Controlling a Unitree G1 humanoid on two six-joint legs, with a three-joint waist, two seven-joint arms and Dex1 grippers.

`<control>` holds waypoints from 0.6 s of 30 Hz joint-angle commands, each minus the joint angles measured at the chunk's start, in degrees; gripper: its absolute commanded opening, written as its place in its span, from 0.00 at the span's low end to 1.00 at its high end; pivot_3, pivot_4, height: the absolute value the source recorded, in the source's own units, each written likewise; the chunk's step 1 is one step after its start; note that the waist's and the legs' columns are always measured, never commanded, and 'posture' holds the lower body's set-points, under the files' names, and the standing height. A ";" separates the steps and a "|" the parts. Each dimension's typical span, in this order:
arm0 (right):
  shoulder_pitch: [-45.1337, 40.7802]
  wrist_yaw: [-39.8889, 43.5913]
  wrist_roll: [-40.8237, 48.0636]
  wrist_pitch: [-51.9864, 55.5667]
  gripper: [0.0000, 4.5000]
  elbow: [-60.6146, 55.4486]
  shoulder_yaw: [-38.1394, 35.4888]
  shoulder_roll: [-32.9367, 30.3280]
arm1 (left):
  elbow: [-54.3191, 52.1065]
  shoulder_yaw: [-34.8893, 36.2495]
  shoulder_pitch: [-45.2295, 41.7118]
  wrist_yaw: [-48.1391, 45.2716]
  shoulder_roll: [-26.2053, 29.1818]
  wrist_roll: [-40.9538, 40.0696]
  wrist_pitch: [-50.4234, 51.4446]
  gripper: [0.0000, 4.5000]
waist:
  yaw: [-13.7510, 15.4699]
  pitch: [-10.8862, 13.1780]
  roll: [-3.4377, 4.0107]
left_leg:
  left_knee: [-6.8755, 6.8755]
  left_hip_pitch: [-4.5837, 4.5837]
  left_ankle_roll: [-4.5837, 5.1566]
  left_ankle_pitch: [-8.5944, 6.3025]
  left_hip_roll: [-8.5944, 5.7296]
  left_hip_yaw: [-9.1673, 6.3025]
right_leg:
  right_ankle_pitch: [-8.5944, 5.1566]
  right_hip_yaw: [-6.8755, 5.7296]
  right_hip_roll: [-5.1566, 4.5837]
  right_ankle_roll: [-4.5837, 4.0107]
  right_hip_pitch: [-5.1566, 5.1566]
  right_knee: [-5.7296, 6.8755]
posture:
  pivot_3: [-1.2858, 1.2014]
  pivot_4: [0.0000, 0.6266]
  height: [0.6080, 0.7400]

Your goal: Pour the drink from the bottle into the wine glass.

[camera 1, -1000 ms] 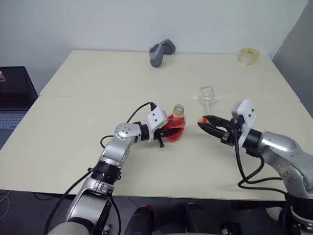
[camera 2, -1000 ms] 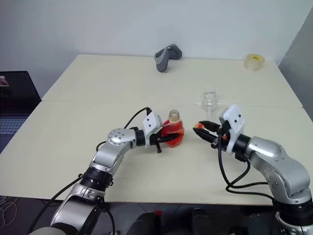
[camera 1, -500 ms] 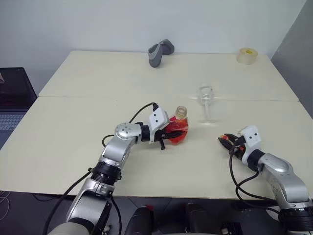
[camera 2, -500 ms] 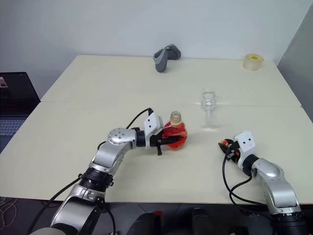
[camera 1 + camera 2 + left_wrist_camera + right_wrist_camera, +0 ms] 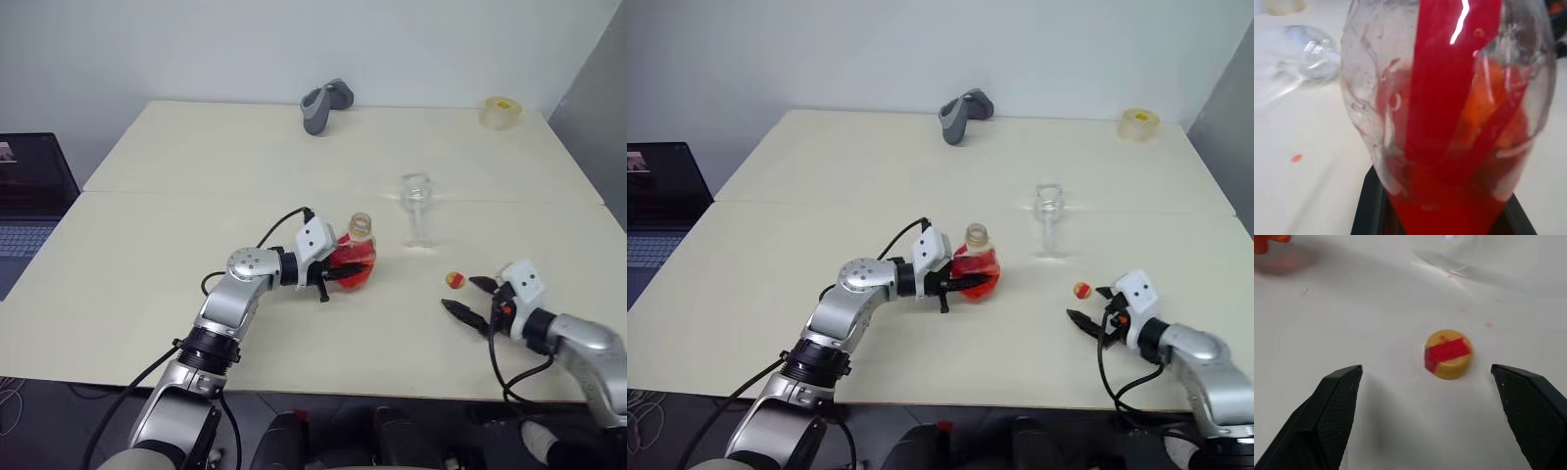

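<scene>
The bottle [image 5: 357, 258] stands uncapped just left of the table's middle, its rounded body partly filled with the red drink [image 5: 1449, 122]. My left gripper [image 5: 343, 271] is shut on the bottle's body from the left. The empty wine glass [image 5: 416, 208] stands upright a little behind and to the right of the bottle. Nearer the front, to the right, the yellow-and-red cap [image 5: 455, 281] lies on the table. My right gripper [image 5: 467, 298] hovers just in front of the cap, open, with nothing between its fingers [image 5: 1332, 406]. The right wrist view has the cap [image 5: 1448, 354] lying beyond the spread fingertips.
A grey handheld object [image 5: 323, 104] lies at the table's far edge. A roll of clear tape [image 5: 500, 111] sits at the far right corner. A laptop [image 5: 27, 196] stands off the table's left side. A seam [image 5: 196, 193] crosses the tabletop.
My right gripper has swung right and down toward the table's front edge. It has opened and let go of the cap, which now lies on the table. The left gripper keeps the bottle still.
</scene>
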 commanded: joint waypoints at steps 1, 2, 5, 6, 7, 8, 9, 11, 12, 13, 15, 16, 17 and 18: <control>-6.07 0.18 3.77 4.20 1.00 -7.75 1.52 -0.34 | 1.83 5.73 -0.89 7.29 0.31 0.22 -3.77 0.17 | -0.18 0.00 0.00 | -0.02 0.03 0.00 0.00 0.03 0.00 | 0.00 0.02 0.05 0.00 0.00 0.02 | 0.52 0.24 1.00; -8.36 -0.11 3.82 4.98 1.00 -8.92 3.36 0.15 | 3.06 7.33 -0.93 9.70 0.23 0.26 -4.37 0.17 | -0.21 0.00 0.00 | -0.04 0.05 0.00 0.00 0.04 -0.02 | 0.00 0.00 0.07 0.00 0.00 0.03 | 0.52 0.24 1.00; -15.62 -0.43 1.79 6.70 1.00 -10.22 11.43 2.94 | 7.65 11.59 -1.41 16.48 0.38 0.28 -6.36 0.17 | -0.14 0.00 0.00 | -0.07 0.05 0.00 0.00 0.04 -0.05 | 0.00 -0.04 0.09 0.00 0.00 0.03 | 0.52 0.24 1.00; -18.10 -0.04 0.40 6.48 1.00 -9.87 14.64 4.01 | 9.96 12.83 -1.82 18.94 0.72 0.80 -7.64 0.17 | -0.08 0.00 -0.01 | -0.04 0.03 0.00 0.00 0.04 -0.06 | 0.00 -0.04 0.08 0.00 -0.01 0.01 | 0.52 0.24 1.00; -20.00 0.10 -0.44 6.50 1.00 -9.36 16.86 4.93 | 12.03 13.69 -2.29 20.70 1.01 1.24 -8.73 0.17 | 0.05 0.00 -0.02 | -0.02 -0.01 -0.01 0.00 0.03 -0.06 | 0.00 -0.05 0.06 0.00 -0.04 0.01 | 0.52 0.24 1.00; -21.81 -0.15 -1.03 6.69 1.00 -8.65 18.54 6.01 | 14.26 14.67 -2.97 22.32 1.22 1.40 -9.61 0.17 | 0.17 0.01 -0.02 | 0.00 -0.05 -0.01 0.00 0.00 -0.07 | 0.00 -0.07 0.01 0.00 -0.07 0.00 | 0.52 0.24 1.00; -23.80 -0.30 -1.43 6.83 1.00 -7.73 20.09 7.45 | 17.08 15.74 -3.97 24.14 1.61 1.63 -10.84 0.17 | 0.25 0.01 -0.04 | 0.01 -0.08 -0.01 0.00 -0.03 -0.07 | 0.00 -0.09 -0.03 0.00 -0.08 -0.03 | 0.52 0.24 1.00; -27.54 -0.52 -2.32 6.96 1.00 -5.45 23.00 10.57 | 23.40 17.93 -6.39 26.93 2.54 1.29 -12.98 0.17 | 0.55 0.04 -0.14 | 0.07 -0.15 -0.01 0.01 -0.09 -0.09 | 0.00 -0.13 -0.12 0.00 -0.09 -0.05 | 0.52 0.24 1.00; -28.91 -0.38 -2.84 6.76 1.00 -4.46 24.30 11.77 | 26.33 18.72 -7.54 27.92 2.98 1.13 -13.95 0.17 | 0.60 0.05 -0.18 | 0.11 -0.17 -0.01 0.01 -0.10 -0.10 | 0.01 -0.16 -0.15 0.01 -0.10 -0.05 | 0.52 0.24 1.00; -29.99 -0.12 -3.52 6.40 1.00 -3.57 25.51 12.77 | 29.00 19.22 -8.57 28.46 3.36 1.03 -14.89 0.17 | 0.78 0.05 -0.21 | 0.12 -0.18 -0.01 0.01 -0.11 -0.10 | 0.01 -0.18 -0.17 0.01 -0.09 -0.05 | 0.52 0.24 1.00; -31.80 0.04 -4.75 5.85 1.00 -2.00 27.47 14.78 | 33.85 20.22 -10.49 29.03 3.82 0.75 -16.88 0.17 | 1.01 0.03 -0.24 | 0.11 -0.19 -0.02 0.01 -0.14 -0.13 | 0.01 -0.22 -0.20 0.01 -0.09 -0.12 | 0.52 0.24 1.00; -32.64 -0.04 -5.26 5.64 1.00 -1.22 28.21 15.80 | 36.03 20.93 -11.43 28.93 3.85 0.16 -17.47 0.17 | 1.04 0.03 -0.25 | 0.10 -0.21 -0.02 0.01 -0.14 -0.13 | 0.01 -0.23 -0.20 0.01 -0.09 -0.16 | 0.52 0.24 1.00; -33.36 -0.06 -5.82 5.38 1.00 -0.50 28.81 16.71 | 37.98 21.52 -12.27 28.82 3.90 -0.25 -18.11 0.17 | 1.03 0.03 -0.25 | 0.10 -0.21 -0.03 0.01 -0.14 -0.12 | 0.01 -0.22 -0.22 0.01 -0.09 -0.16 | 0.52 0.24 1.00; -34.00 -0.08 -6.45 5.03 1.00 0.24 29.33 17.54 | 39.86 21.65 -12.98 28.72 4.10 -0.03 -19.23 0.17 | 1.01 0.03 -0.25 | 0.10 -0.20 -0.03 0.01 -0.14 -0.10 | 0.02 -0.22 -0.22 0.01 -0.10 -0.15 | 0.52 0.24 1.00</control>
